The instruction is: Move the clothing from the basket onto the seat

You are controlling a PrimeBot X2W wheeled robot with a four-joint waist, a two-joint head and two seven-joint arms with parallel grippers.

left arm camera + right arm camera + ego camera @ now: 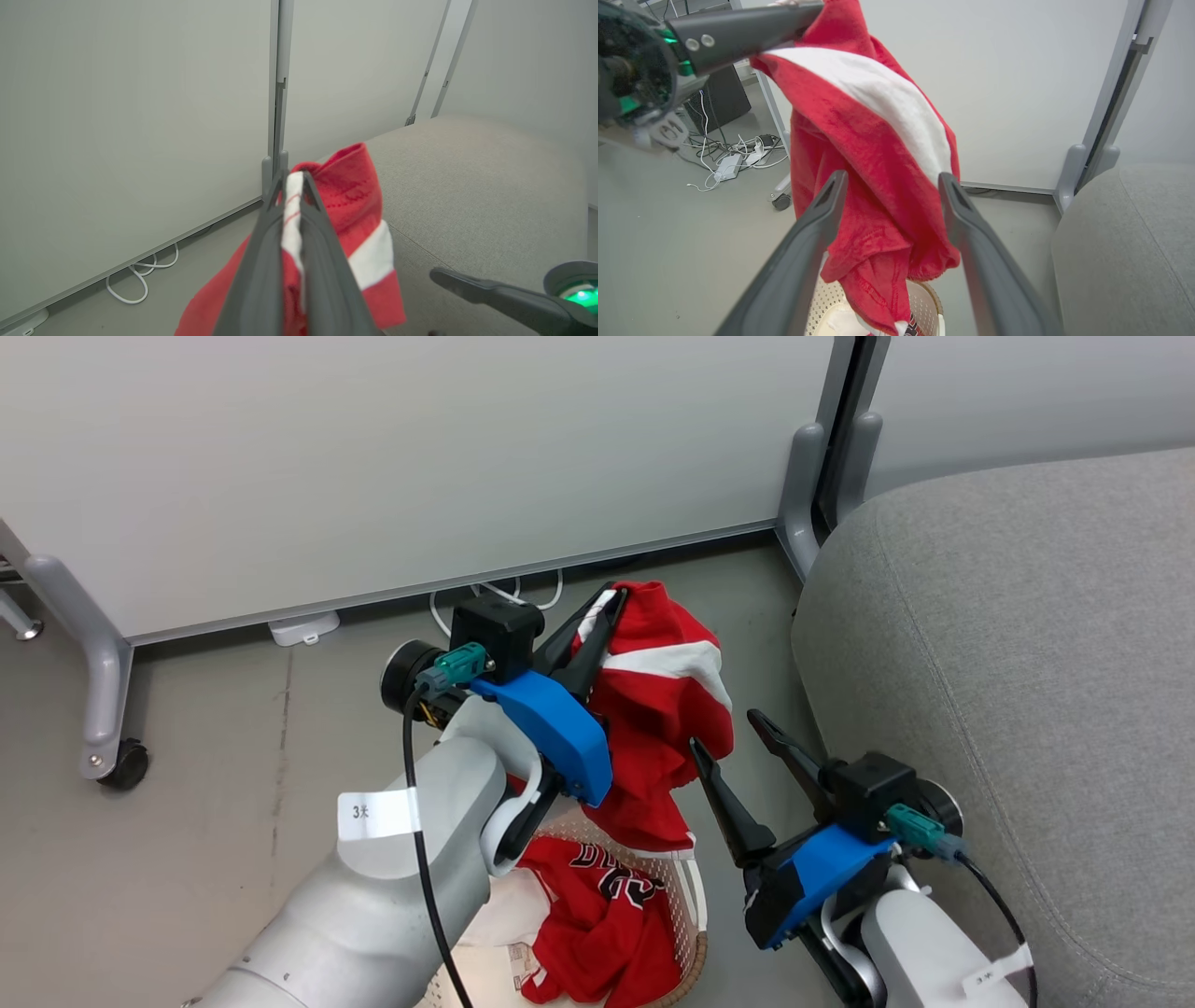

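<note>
Hanging from the left gripper (609,605), whose two dark fingers are pinched tight on a white-trimmed edge, a red garment (667,709) with a broad white stripe drapes down over the basket (693,933) below the tool. The right gripper (725,733) sits just beside the cloth's lower folds, its fingers spread wide and gripping nothing. Its wrist view shows the cloth's plush, fleecy pile and the basket's cream perforated wall under the hem. The head view adds a red jersey (607,905) with black-and-white lettering, crumpled inside the basket. The left wrist view looks past the pinched fabric to the grey woven seat (467,186), rounded and seamed, just beyond the fingertips.
</note>
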